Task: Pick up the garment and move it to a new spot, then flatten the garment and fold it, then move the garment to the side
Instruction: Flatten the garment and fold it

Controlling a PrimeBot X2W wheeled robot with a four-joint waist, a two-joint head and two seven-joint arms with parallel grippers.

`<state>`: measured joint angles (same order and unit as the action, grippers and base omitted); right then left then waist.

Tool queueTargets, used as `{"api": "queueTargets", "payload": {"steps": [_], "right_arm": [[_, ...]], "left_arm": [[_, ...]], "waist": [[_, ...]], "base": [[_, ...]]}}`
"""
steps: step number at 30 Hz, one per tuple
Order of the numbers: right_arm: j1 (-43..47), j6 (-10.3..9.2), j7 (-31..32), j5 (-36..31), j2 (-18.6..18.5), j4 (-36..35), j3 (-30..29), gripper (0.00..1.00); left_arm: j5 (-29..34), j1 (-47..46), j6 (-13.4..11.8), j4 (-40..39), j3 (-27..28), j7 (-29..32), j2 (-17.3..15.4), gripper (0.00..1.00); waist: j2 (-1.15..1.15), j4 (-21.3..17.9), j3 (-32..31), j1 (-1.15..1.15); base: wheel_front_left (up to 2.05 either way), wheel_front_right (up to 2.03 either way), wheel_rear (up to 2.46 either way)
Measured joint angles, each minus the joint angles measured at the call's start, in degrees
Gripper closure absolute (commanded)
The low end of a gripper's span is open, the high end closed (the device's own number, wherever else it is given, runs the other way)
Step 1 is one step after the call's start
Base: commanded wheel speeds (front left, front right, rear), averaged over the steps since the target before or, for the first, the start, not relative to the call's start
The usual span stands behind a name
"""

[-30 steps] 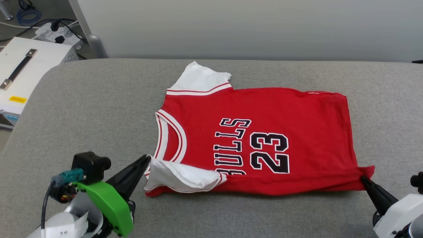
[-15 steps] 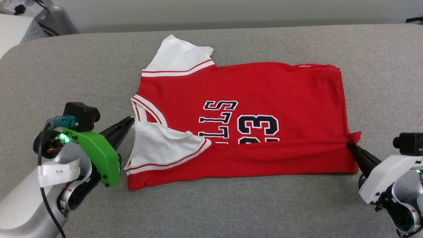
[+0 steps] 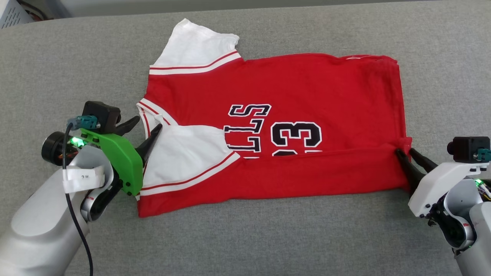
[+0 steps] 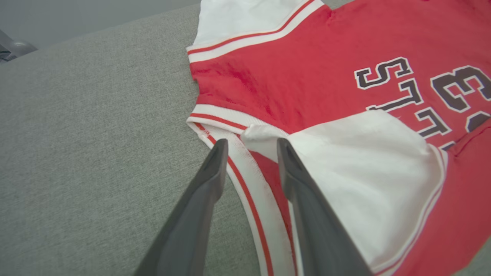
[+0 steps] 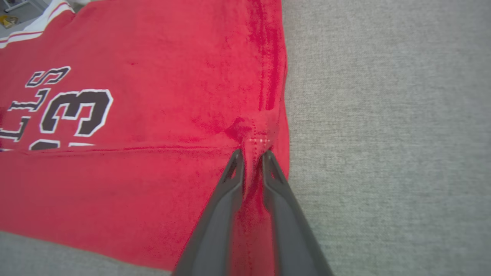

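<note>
Currently the garment (image 3: 307, 96) lies spread across the middle of the grey padded surface (image 3: 76, 57), collar toward my left and hem toward my right.

Progress, as judged from its present lie:
- Placement and flattening look complete; the body sits smooth with only faint creasing.
- A first lengthwise fold is in place. The near long edge is turned over toward the middle, covering the lower part of the black lettering (image 3: 276, 134), and the near sleeve (image 3: 188, 153) lies on top of the chest.
- Outstanding: the far sleeve (image 3: 195, 46) sticks out unfolded, further folds appear necessary, and the move to the side is not yet done.

Grippers:
- My left gripper (image 3: 147, 124) is spread wide at the collar; the left wrist view shows the striped trim (image 4: 238, 168) passing loose between the fingers, nothing clamped.
- My right gripper (image 3: 405, 151) sits at the hem end of the fold with its jaws parted narrowly. A small ridge of red cloth stands between them; it looks slack, not pinched.

Materials: soft knit, red body, white sleeves, ribbed red-and-white trim, a stitched hem, white-outlined characters. The surface is a coarse grey weave with rounded corners.
</note>
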<state>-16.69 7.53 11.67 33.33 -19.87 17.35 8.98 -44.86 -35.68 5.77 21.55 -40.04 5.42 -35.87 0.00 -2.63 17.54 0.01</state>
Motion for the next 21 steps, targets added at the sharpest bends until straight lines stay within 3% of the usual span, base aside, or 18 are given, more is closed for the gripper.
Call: {"api": "queueTargets", "payload": {"steps": [5,12,21], "right_arm": [[-0.7,0.0,-1.8,-0.5,0.9,1.3,-0.2,0.0],[-0.7,0.0,-5.4,-4.5,-0.8,-1.2,-1.5,0.0],[5.8,0.0,0.2,-9.1,-2.0,-10.2,-5.1,0.0]], "left_arm": [[-0.4,-0.3,0.0,5.3,0.6,-5.0,3.6,0.0],[-1.3,0.0,-0.2,8.5,2.4,-11.8,6.2,0.0],[-4.1,5.9,-4.7,2.5,5.6,-16.5,6.9,0.0]], "waist": [[0.0,0.4,-0.9,0.0],[0.0,1.2,-3.9,0.0],[0.0,2.8,-9.0,0.0]], "base": [[0.0,0.0,0.0],[0.0,0.0,0.0],[0.0,0.0,0.0]]}}
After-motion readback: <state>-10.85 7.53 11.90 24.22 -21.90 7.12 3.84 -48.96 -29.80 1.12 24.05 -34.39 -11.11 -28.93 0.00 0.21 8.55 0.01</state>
